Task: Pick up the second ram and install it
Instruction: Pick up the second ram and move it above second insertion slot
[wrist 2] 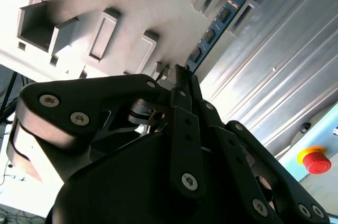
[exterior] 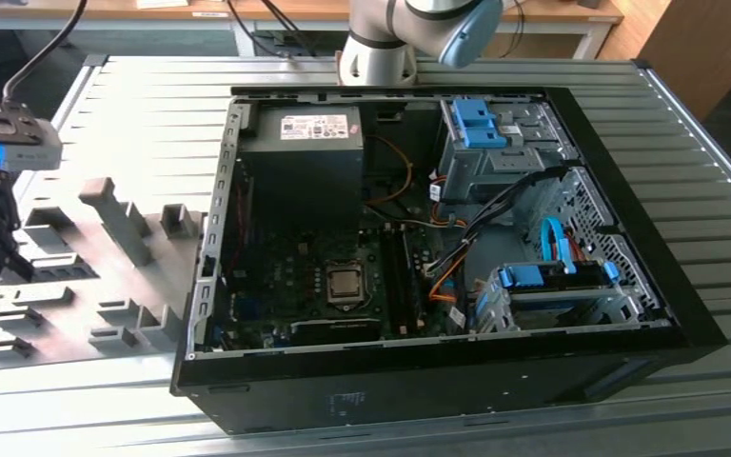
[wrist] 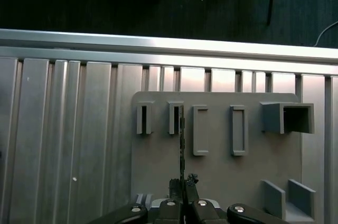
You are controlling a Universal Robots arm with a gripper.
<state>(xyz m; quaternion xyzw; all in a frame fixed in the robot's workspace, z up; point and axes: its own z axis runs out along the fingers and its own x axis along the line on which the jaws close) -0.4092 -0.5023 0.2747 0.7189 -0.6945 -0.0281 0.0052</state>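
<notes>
Grey fixture plate (wrist: pixel 222 176) below; end effector (wrist: pixel 182 183) clamped on second ram (wrist: pixel 182 139), board projecting beyond fingertips.

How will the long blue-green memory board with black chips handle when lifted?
Likely stiff and light: the long blue-green memory board looks edge-thin in the first wrist view. Probably fragile: exposed chips. Unlikely to bind: its far end seems free above the grey fixture.

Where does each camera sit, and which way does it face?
Exterior view: off the arm, looking down into the open computer case; the arm's base shows.
First wrist view: above the gripper, looking down on the grey fixture plate.
Second wrist view: behind the gripper, looking along it.
Both wrist views share the second ram and plate.
</notes>
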